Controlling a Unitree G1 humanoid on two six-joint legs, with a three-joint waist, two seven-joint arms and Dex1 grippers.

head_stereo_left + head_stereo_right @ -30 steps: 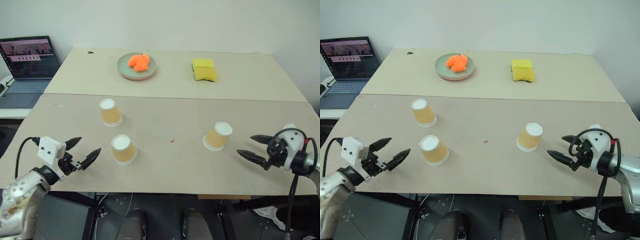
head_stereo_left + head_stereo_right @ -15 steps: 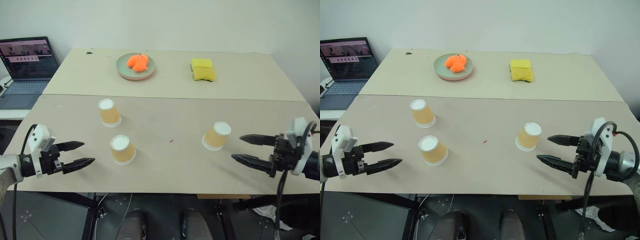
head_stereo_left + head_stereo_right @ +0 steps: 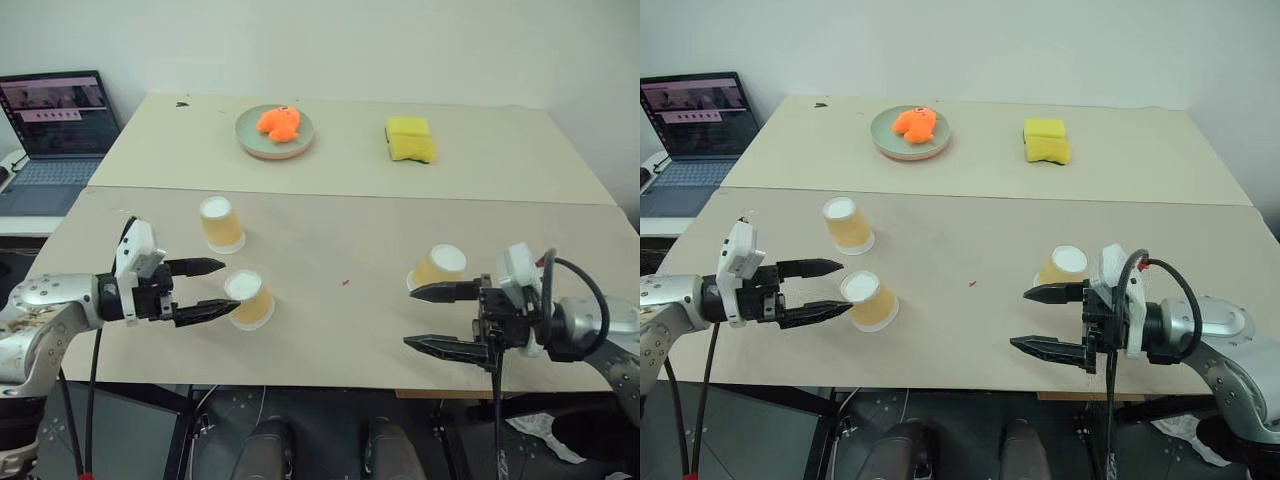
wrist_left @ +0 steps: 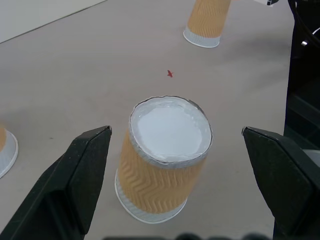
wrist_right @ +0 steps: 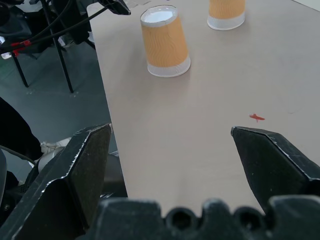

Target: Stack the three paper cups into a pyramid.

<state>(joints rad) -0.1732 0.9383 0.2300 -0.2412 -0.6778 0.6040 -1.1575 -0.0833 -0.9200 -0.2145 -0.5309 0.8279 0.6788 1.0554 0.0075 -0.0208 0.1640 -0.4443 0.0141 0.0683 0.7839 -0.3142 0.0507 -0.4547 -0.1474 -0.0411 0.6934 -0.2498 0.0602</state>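
The left gripper (image 3: 208, 290) is being held with jaws spread just beside the nearest cup (image 3: 248, 298); the right gripper (image 3: 432, 318), likewise spread, is being held beside the right cup (image 3: 439, 268). The third cup (image 3: 220, 223) is being left standing farther back.

Both arms have swung inward over the surface (image 3: 330, 330). The left end effector (image 3: 212, 290), which a second ago sat at the near left edge angled up, now lies level and has closed in on the near left cup (image 3: 248, 298), its spread fingers reaching either side of it without touching. The right end effector (image 3: 425, 318) has slid from the far right edge toward that cup too, turning level; its upper finger now sits just before the right cup (image 3: 438, 268).
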